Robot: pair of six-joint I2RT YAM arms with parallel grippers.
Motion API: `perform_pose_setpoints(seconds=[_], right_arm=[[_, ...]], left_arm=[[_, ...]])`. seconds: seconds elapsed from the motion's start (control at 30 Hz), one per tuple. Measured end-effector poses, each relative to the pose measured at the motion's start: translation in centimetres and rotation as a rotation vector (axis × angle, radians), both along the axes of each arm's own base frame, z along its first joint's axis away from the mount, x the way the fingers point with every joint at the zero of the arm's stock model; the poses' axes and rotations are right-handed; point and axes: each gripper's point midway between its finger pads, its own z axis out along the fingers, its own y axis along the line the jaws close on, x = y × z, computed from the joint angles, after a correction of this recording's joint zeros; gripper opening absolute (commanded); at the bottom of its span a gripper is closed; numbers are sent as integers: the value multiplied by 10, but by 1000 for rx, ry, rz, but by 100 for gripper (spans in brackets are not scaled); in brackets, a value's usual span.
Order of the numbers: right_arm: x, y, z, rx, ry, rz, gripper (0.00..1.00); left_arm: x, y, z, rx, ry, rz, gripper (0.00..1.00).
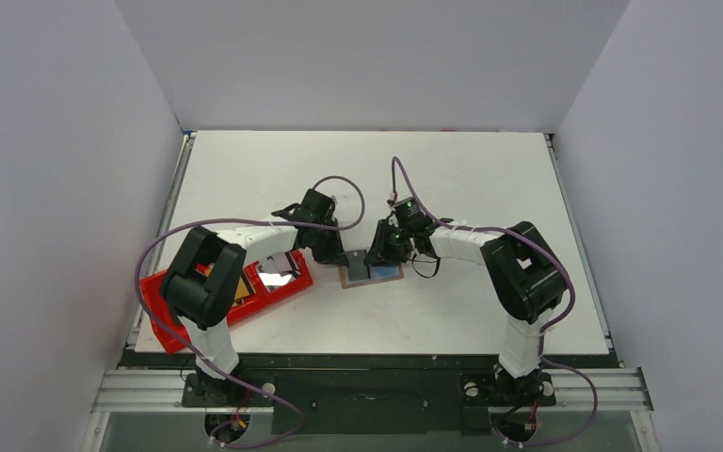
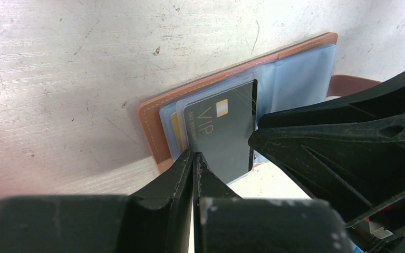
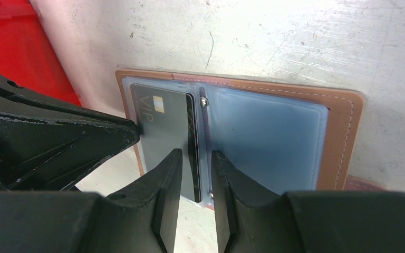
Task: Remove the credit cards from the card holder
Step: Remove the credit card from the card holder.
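The tan card holder (image 1: 350, 278) lies open on the table, its pale blue sleeves up; it also shows in the left wrist view (image 2: 153, 118) and the right wrist view (image 3: 343, 137). A dark grey credit card (image 2: 224, 132) marked VIP with a gold chip sits in the left sleeve (image 3: 163, 126). A yellow card edge (image 2: 176, 134) shows beneath it. My left gripper (image 2: 195, 154) is shut, its tips at the card's outer edge (image 1: 337, 256). My right gripper (image 3: 194, 155) is open, with its jaws on either side of the card's edge by the spine (image 1: 377, 256).
A red tray (image 1: 165, 297) stands just left of the holder, also seen in the right wrist view (image 3: 10, 47). It holds a shiny pale card (image 1: 278, 268) and a dark item. The brown snap tab (image 2: 348, 84) sticks out from under the holder.
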Motion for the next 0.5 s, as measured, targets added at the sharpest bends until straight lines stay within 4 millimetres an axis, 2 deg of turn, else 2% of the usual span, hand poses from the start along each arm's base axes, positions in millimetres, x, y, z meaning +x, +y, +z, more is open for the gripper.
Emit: perform_pose_setpoints(seconds=[0.5], right_arm=[[1,5,-1,39,6,1,22]], left_arm=[[-2,-9,-2,-8,-5,-23,0]])
